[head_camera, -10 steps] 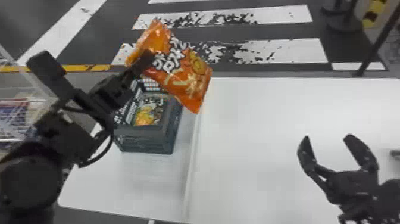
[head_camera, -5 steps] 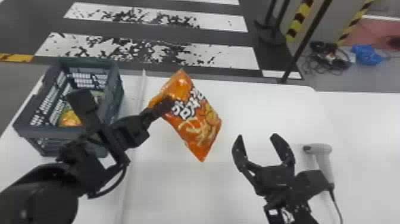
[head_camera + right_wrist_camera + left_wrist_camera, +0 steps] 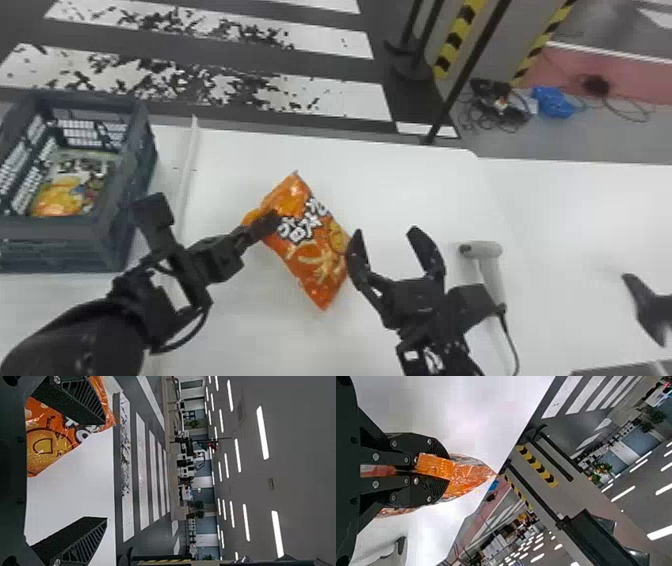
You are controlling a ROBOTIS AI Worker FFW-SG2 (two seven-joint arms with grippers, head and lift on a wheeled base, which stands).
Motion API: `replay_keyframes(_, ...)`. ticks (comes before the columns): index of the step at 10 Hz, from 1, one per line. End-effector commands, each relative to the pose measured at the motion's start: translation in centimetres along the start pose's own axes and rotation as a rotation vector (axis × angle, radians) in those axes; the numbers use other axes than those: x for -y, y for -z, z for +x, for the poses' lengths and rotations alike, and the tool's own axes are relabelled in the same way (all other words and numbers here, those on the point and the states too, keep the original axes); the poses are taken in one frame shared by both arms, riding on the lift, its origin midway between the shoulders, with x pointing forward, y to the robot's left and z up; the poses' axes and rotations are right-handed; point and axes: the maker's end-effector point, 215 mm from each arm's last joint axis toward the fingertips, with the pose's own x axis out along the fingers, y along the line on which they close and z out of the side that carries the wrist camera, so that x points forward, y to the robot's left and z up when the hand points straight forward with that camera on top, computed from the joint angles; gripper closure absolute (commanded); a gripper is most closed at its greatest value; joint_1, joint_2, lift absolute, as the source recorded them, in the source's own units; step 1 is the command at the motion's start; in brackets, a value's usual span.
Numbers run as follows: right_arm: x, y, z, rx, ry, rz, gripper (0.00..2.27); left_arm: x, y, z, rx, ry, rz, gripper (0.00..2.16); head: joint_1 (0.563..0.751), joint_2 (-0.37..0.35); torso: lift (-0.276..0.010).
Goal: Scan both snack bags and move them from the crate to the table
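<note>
From where I stand, the left gripper (image 3: 270, 222) has its fingers closed on the orange snack bag (image 3: 312, 240), holding it tilted over the white bench (image 3: 380, 175). Right by the bag's edge, the right gripper (image 3: 386, 231) gapes wide with nothing between its fingers. The other snack bag (image 3: 62, 197) lies inside the crate (image 3: 112, 215); a handheld scanner (image 3: 492, 272) rests on the bench.

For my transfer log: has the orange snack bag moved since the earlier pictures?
Yes: from above the crate, the orange snack bag has moved to the right, out over the table.
</note>
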Motion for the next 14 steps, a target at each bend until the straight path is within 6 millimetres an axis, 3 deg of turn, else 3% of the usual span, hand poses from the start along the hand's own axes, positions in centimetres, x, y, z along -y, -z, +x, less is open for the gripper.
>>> replay_keyframes(1,-0.2,-0.1,0.0,0.004,-0.004,0.002,0.06,-0.4,0.0,0.3,-0.002,-0.031,0.082,0.00,0.695,-0.230,-0.088)
replay_keyframes(2,-0.4,-0.2,0.0,0.005,-0.006,0.003,0.06,0.0,-0.7,0.4,0.010,-0.035,0.102,0.00,0.695,-0.226,-0.088)
replay_keyframes(5,-0.1,-0.5,-0.4,0.004,-0.001,0.007,0.06,2.5,-6.4,-1.8,0.168,-0.151,0.415,0.07,0.695,-0.208,-0.088)
replay_keyframes(6,-0.1,-0.7,-0.2,0.003,-0.004,0.011,0.06,2.9,-8.2,-3.3,0.222,-0.201,0.487,0.07,0.695,-0.199,-0.088)
replay_keyframes(8,-0.1,0.2,0.6,-0.062,-0.014,0.020,0.06,1.8,-10.9,-6.9,0.292,-0.338,0.591,0.07,0.695,-0.163,-0.088)
replay_keyframes(9,-0.1,0.6,1.0,-0.097,-0.026,0.034,0.07,0.9,-11.6,-9.0,0.313,-0.383,0.600,0.07,0.695,-0.148,-0.088)
replay_keyframes(12,-0.2,4.8,2.1,-0.308,-0.088,0.140,0.11,-0.7,-12.3,-13.4,0.340,-0.439,0.607,0.07,0.695,-0.068,-0.088)
replay_keyframes(13,-0.6,7.0,2.0,-0.421,-0.127,0.204,0.11,-0.9,-12.3,-14.1,0.344,-0.439,0.608,0.07,0.695,-0.057,-0.088)
replay_keyframes(14,0.2,7.5,2.0,-0.467,-0.140,0.280,0.11,-1.0,-12.2,-14.2,0.339,-0.438,0.614,0.07,0.695,-0.038,-0.088)
